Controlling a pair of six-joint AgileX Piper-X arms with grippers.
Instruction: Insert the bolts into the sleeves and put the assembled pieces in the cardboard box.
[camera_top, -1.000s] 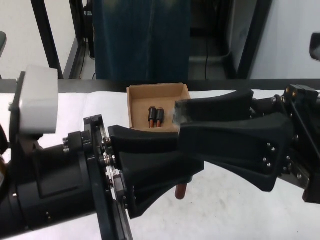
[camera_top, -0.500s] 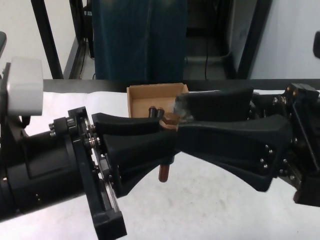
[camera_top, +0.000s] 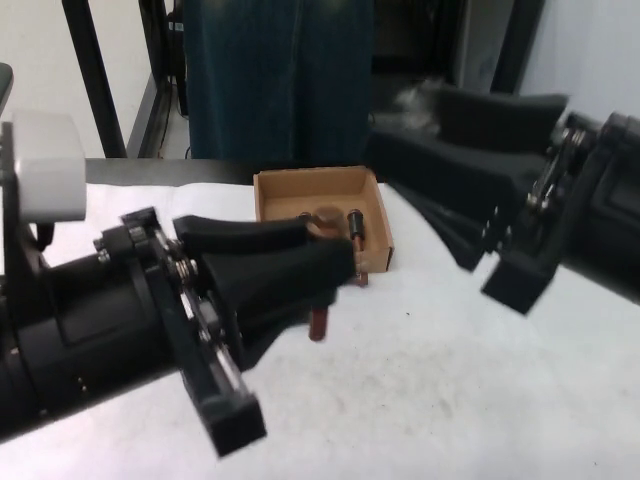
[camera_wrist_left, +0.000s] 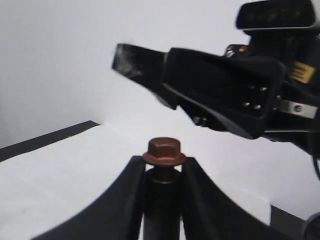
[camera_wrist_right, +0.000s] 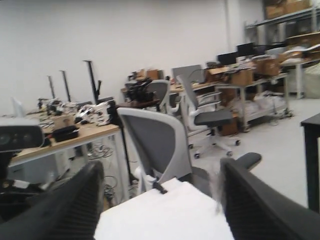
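Nearest the camera, my left gripper (camera_top: 335, 268) pinches an upright dark sleeve (camera_wrist_left: 161, 196). A copper-coloured bolt (camera_wrist_left: 164, 151) sits in the top of the sleeve, its hexagonal head just above my fingertips. Below the held piece lies the white bench (camera_top: 450, 380). Behind it, the cardboard box (camera_top: 300, 185) rests on the bench with an assembled piece (camera_top: 355, 224) inside. Farther off and higher, my right gripper (camera_top: 400, 125) hangs with its fingers spread, holding nothing.

Left tool (camera_top: 335, 258) clamps assembled piece (camera_top: 318, 324) near cardboard box (camera_top: 300, 186); right tool (camera_top: 398, 126) aloft, fingers apart.
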